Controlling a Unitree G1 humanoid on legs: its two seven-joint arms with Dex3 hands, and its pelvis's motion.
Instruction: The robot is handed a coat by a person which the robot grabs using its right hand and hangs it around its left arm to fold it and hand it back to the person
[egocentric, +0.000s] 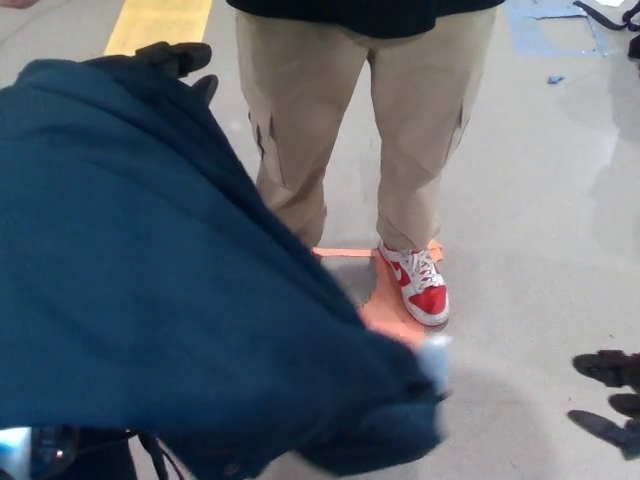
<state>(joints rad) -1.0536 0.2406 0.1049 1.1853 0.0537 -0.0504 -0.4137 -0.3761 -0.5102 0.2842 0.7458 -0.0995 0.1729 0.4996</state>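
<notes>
A dark blue coat lies draped over my left arm and fills the left half of the head view, its lower edge hanging down at the bottom centre. Only the black tip of my left hand pokes out from under the coat at the upper left. My right hand is at the lower right edge, apart from the coat, open with nothing in it. The person stands straight ahead in tan trousers.
The person's red and white shoe rests on an orange floor patch. A yellow floor strip lies at the top left and blue tape at the top right. Black cables hang at the bottom left.
</notes>
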